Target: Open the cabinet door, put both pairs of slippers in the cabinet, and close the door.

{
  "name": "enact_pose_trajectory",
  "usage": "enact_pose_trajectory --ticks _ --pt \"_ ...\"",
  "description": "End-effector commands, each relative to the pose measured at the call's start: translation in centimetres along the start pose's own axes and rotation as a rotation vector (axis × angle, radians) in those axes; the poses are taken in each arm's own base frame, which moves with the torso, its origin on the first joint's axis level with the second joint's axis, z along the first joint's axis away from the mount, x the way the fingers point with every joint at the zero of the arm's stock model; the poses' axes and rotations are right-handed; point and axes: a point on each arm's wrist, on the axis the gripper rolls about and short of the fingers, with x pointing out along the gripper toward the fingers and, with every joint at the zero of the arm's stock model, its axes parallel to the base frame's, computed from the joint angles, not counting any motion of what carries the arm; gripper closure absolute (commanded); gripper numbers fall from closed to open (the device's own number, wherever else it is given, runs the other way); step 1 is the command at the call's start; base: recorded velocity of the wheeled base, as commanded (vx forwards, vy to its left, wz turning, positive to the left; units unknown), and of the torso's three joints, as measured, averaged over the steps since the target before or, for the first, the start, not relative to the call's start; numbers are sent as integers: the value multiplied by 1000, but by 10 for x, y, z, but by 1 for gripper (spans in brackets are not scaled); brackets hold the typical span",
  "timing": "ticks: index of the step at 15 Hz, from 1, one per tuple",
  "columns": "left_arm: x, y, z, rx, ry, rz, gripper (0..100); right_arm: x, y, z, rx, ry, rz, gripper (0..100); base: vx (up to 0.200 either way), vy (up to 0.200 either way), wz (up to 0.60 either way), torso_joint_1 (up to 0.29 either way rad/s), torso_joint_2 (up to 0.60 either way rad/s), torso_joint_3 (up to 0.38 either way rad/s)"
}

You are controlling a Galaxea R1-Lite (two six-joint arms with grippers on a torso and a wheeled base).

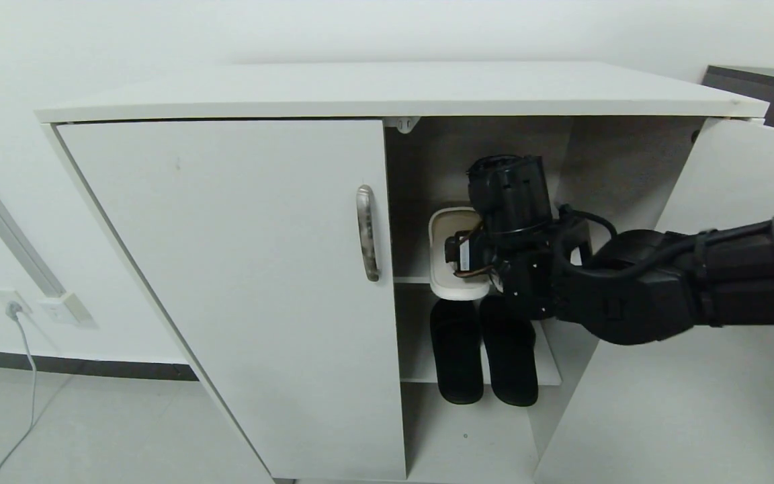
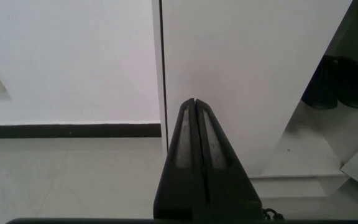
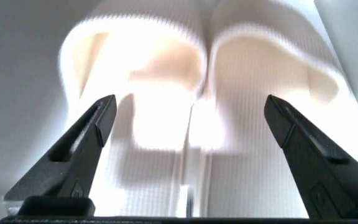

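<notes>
The white cabinet (image 1: 226, 269) has its left door shut and its right door (image 1: 743, 168) swung open. A pair of black slippers (image 1: 481, 356) lies side by side on the lower shelf, and is also visible in the left wrist view (image 2: 340, 84). A pair of white slippers (image 1: 447, 282) rests on the upper shelf, heels at the shelf's front edge. My right gripper (image 1: 467, 255) is inside the cabinet at the white pair (image 3: 197, 81). Its fingers (image 3: 86, 137) are spread wide open on either side of them. My left gripper (image 2: 194, 102) is shut and empty, low in front of the closed door.
A metal handle (image 1: 367, 232) sits on the closed left door's right edge. The bottom compartment (image 1: 467, 437) below the black slippers holds nothing. A wall socket with a cable (image 1: 14, 309) is low on the wall to the left.
</notes>
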Motion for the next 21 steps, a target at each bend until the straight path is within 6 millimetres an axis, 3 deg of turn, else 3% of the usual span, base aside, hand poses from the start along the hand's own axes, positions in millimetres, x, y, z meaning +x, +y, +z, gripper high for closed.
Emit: enact_pose_trajectory --ticks 1,5,9,10,21 --pt "0 0 0 0 1 0 100 -46 -15 1 10 -30 69 0 0 0 0 0 0 0" --pt "0 0 0 0 1 0 100 -84 -23 -18 1 -54 159 0 0 0 0 0 0 0" --pt "0 0 0 -2 1 0 100 -93 -31 -41 -6 -52 250 0 0 0 0 0 0 0" --pt "0 0 0 0 1 0 100 -91 -28 -44 -4 -53 254 100 0 0 0 0 0 0" --pt "0 0 0 -2 1 0 100 -85 -24 -55 -26 -32 248 100 0 0 0 0 0 0"
